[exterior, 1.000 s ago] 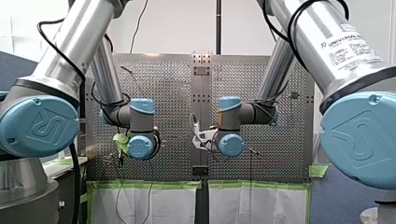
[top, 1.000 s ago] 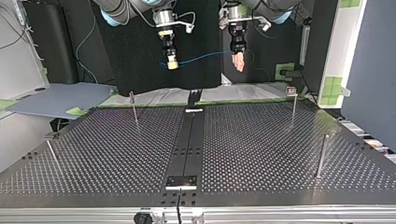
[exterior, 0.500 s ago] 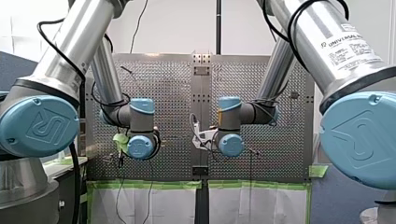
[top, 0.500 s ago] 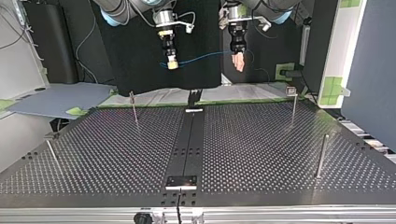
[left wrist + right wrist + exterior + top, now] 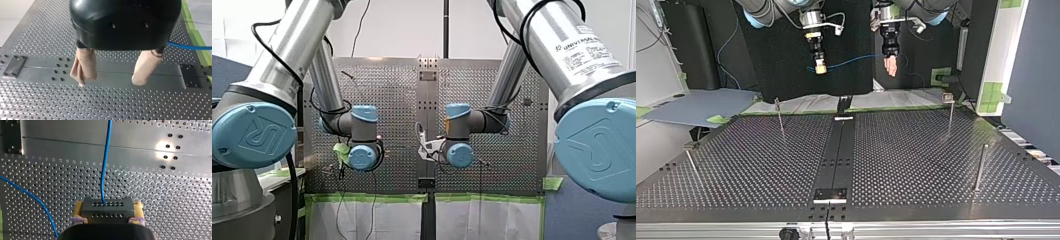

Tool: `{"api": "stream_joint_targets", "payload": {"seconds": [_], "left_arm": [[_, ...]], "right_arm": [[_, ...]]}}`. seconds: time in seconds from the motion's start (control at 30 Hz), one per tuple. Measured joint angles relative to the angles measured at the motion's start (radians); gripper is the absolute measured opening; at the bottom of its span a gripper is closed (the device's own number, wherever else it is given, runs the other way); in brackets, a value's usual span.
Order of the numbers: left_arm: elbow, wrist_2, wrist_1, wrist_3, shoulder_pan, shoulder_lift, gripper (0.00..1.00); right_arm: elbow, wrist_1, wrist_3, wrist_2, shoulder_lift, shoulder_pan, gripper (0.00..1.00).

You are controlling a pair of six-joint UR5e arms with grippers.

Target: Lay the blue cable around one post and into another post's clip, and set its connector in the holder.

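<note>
Above the perforated counter [image 5: 392, 90], the front view showed my left arm [image 5: 360, 131] and my right arm [image 5: 460, 131] side by side, their wrists hiding both grippers.

From across the counter, the top view had my right gripper [image 5: 820, 69] and my left gripper [image 5: 892, 66] high over the far edge. The blue cable [image 5: 856, 61] sagged between them. The far-left post [image 5: 779, 114] and the far-right post [image 5: 950, 114] stood well apart, far below.

Seen from the left wrist, the beige fingers [image 5: 85, 67] stood apart, holding nothing, with the cable running toward the green-taped edge [image 5: 197, 42].

Seen from the right wrist, the yellow pads [image 5: 78, 211] were clamped on the dark connector [image 5: 107, 207], and the cable led straight ahead from it.
</note>
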Motion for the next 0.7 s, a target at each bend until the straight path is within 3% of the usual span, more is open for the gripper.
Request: {"api": "stream_joint_targets", "payload": {"seconds": [0.5,0.7], "left_arm": [[-0.001,-0.001,-0.001,-0.001,-0.002,0.001,1.0],[-0.012,-0.042,-0.042,-0.012,-0.042,0.042,1.0]], "right_arm": [[0.001,0.002,0.001,0.001,-0.001,0.001,0.0],[0.005,0.034,0.034,0.034,-0.016,0.034,0.0]]}}
